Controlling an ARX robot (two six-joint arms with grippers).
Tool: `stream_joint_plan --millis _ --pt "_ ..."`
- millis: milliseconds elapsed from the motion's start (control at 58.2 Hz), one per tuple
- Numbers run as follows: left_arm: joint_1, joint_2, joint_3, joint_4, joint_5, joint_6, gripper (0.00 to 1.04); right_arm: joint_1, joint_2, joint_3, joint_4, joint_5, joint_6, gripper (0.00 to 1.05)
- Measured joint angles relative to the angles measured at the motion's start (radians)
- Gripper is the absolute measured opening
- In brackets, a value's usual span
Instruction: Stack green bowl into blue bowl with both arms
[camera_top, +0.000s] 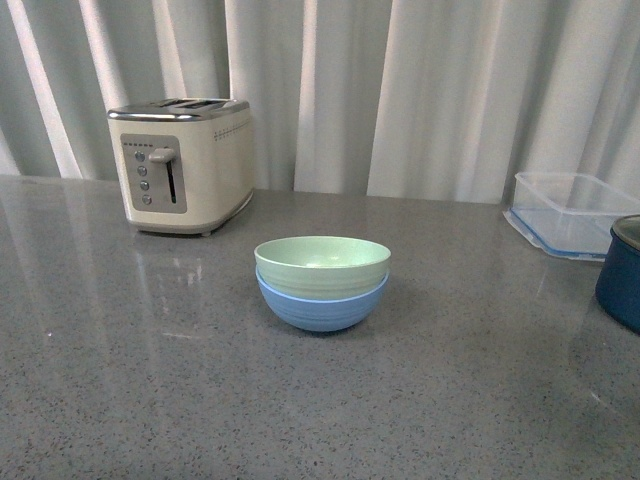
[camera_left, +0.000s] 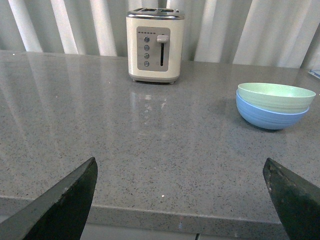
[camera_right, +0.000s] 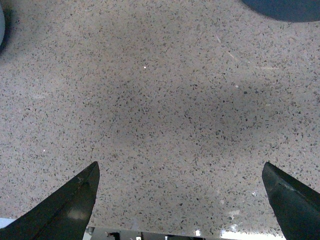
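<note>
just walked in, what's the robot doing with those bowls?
Nothing is being handled right now. The green bowl already sits nested inside the blue bowl in the middle of the counter, in front of the toaster. Neither arm shows in the front view. The left gripper is open and empty near the counter's edge, well away from the stack. The right gripper is also open, over bare counter. The stacking looks done.

no readable text, labels or numbers
</note>
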Motion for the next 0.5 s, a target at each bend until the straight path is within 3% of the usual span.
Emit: stream_joint_plan --millis 103,172,292,344,395,499 --pt "0.0 0.0 0.0 0.0 0.0 0.0 0.98 0.003 -0.002 -0.012 0.028 0.014 -0.007 0.94" --pt "0.0 0.0 0.0 0.0 -0.001 0.0 0.98 0.033 -0.059 -0.183 0.412 0.119 -0.07 0.83" --pt "0.0 0.0 0.0 0.0 0.0 0.0 0.98 0.05 -0.129 -0.439 0.99 0.135 -0.126 0.63" --pt "0.0 0.0 0.0 0.0 0.0 0.0 0.98 0.05 -0.158 -0.497 1.139 0.137 -0.139 0.54" --pt "0.0 0.0 0.0 0.0 0.0 0.0 0.98 0.05 -0.198 -0.54 1.227 0.14 -0.146 0.44" --pt "0.0 0.0 0.0 0.0 0.0 0.0 0.98 0.05 -0.27 -0.617 1.242 0.14 -0.155 0.21"
